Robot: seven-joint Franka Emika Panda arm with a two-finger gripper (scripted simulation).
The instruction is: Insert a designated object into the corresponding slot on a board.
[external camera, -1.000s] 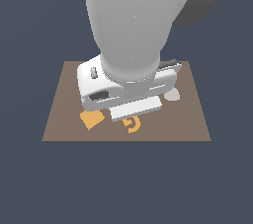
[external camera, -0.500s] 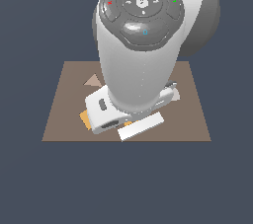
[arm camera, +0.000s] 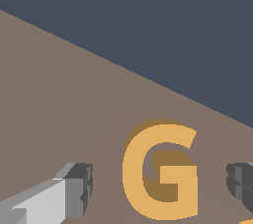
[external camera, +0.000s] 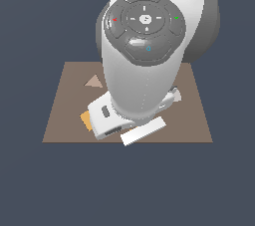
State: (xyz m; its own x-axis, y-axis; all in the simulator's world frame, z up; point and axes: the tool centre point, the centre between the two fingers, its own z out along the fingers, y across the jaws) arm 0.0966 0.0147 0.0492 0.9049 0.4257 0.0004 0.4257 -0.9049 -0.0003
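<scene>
Since half a second ago, your arm (external camera: 142, 56) has swung lower and further over the board (external camera: 194, 105), and its body now covers more of the middle; the tan triangle (external camera: 93, 81) has stayed where it was, near the far edge on the exterior view's left.

You can see both recesses on the board from here, one only in part, since the arm hides much of the surface. Beside the white hand, on the exterior view's left, only a corner of an orange piece (external camera: 86, 119) shows, and you cannot tell what it is.

In the wrist view, the G (arm camera: 160, 168) lies flat on the board, reading upright as that picture shows it, its long axis running from top to foot of the letter. It sits between the two fingers (arm camera: 79, 188) of the pincer (arm camera: 160, 183), with bare board on either side of it. The pincer is spread wide and grips nothing; neither pad touches the G
</scene>
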